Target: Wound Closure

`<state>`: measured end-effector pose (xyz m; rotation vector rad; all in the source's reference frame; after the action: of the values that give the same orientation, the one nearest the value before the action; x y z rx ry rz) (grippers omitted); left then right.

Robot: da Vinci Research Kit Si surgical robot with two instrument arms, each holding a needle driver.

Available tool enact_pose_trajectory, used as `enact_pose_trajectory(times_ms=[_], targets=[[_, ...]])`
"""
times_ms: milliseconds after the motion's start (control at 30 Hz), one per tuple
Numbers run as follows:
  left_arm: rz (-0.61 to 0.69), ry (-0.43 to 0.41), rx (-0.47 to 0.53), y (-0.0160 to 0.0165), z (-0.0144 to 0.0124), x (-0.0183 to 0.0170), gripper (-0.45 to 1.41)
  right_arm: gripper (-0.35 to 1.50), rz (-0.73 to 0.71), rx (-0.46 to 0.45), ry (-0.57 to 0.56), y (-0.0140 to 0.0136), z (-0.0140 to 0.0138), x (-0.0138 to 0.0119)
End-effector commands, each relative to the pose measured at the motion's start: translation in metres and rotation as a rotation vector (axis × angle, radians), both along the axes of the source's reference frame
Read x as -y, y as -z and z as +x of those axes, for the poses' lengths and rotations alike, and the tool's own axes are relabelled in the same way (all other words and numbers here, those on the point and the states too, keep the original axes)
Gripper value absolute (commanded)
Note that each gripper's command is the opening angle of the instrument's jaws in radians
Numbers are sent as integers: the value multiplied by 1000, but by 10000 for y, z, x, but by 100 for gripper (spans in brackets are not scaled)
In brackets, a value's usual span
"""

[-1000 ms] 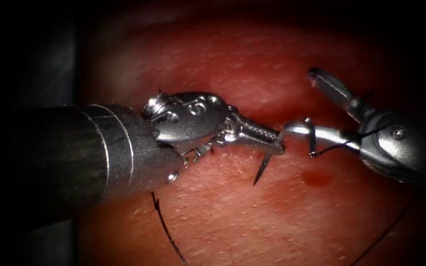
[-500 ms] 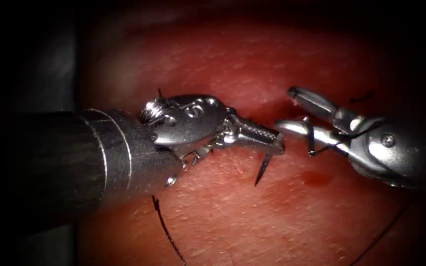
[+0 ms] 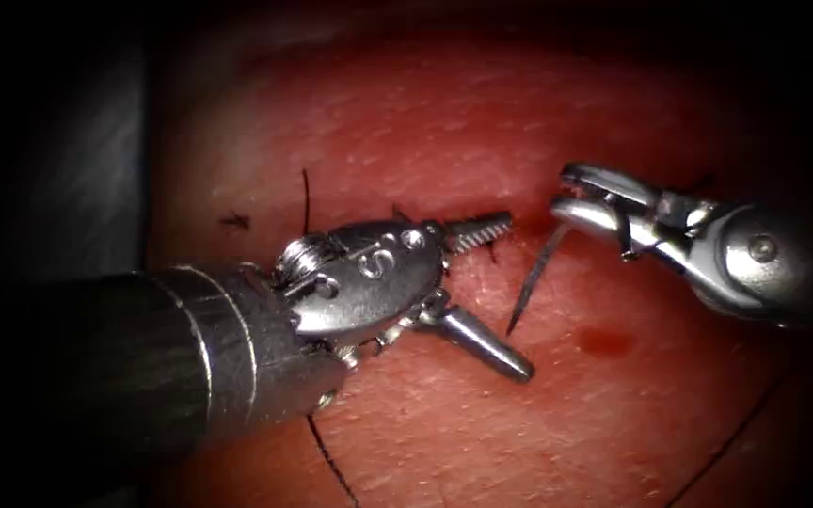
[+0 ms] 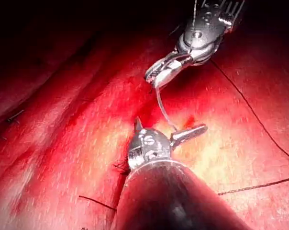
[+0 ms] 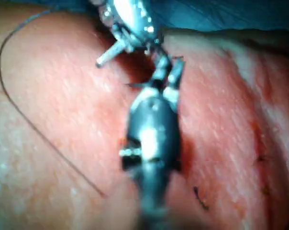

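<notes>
Endoscope view: curved steel needle (image 3: 531,282) in right gripper (image 3: 565,205), left gripper (image 3: 505,293) splayed.

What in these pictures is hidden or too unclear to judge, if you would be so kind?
- Needle, held by the right tool: its grasped end is hidden between the shut jaws in the endoscope view.
- Thread: its run is covered by the open left tool, then cut off by the frame edge.
- Right wrist view: blur hides the grip.

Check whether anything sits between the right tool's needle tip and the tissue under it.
Nothing visible does. The right tool holds the needle near its blunt end, out of the tissue, tip pointing down. The left tool, open and empty, flanks the needle on the left.
</notes>
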<state>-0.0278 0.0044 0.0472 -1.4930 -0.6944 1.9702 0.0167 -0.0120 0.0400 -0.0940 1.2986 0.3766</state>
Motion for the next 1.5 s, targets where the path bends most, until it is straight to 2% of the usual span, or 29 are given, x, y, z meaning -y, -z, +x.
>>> enact_pose_trajectory(times_ms=[33,167,233,267,333,433,500,567,600,700,867,1100,1500], targets=[[-3,-3,2,-6,-6,1,140,-35,0,2,13,-6,4,4],[-28,-4,1,-6,-7,2,140,-35,-21,14,65,-15,-8,-6],[-47,11,-25,-7,-7,6,126,-35,-42,22,98,-23,-16,-14],[-124,18,-62,-9,-10,10,121,-35,-64,32,122,-34,-25,-24],[-161,20,-81,-12,-13,15,111,-35,-84,33,143,-45,-34,-34],[-217,18,-105,-19,-16,24,46,-35,-112,25,165,-57,-40,-44],[-243,22,-123,-24,-20,28,11,-35,-143,21,193,-64,-41,-49],[-268,25,-139,-30,-25,31,-6,-35,-178,21,229,-68,-39,-53],[-276,30,-149,-34,-29,32,-21,-35,-199,20,242,-69,-37,-54],[-315,34,-191,-46,-40,33,-37,-35,-249,3,278,-74,-31,-61],[-350,31,-279,-69,-46,33,-35,-35,-308,-27,341,-79,-17,-62],[-358,53,-331,-92,-42,27,-25,-35,-410,-61,374,-76,1,-55],[-355,45,-377,-111,-39,32,-18,-35,-448,-53,396,-93,1,-44]])
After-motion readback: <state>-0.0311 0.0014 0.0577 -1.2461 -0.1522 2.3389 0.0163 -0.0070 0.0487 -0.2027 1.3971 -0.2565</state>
